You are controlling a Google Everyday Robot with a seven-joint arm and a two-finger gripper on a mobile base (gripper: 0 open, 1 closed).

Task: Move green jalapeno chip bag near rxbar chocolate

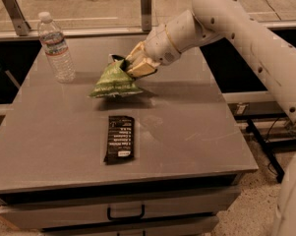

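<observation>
The green jalapeno chip bag (114, 81) hangs from my gripper (130, 64), which is opening around its upper right end. The bag is lifted just above the grey table (187, 122), its lower edge close to the surface. The rxbar chocolate (120, 138) lies flat on the table nearer the front edge, a short way below the bag in the camera view. My arm reaches in from the upper right.
A clear water bottle (55, 47) stands upright at the table's back left. A drawer with a dark handle (125, 213) sits under the table's front edge. A rail and glass panel run behind the table.
</observation>
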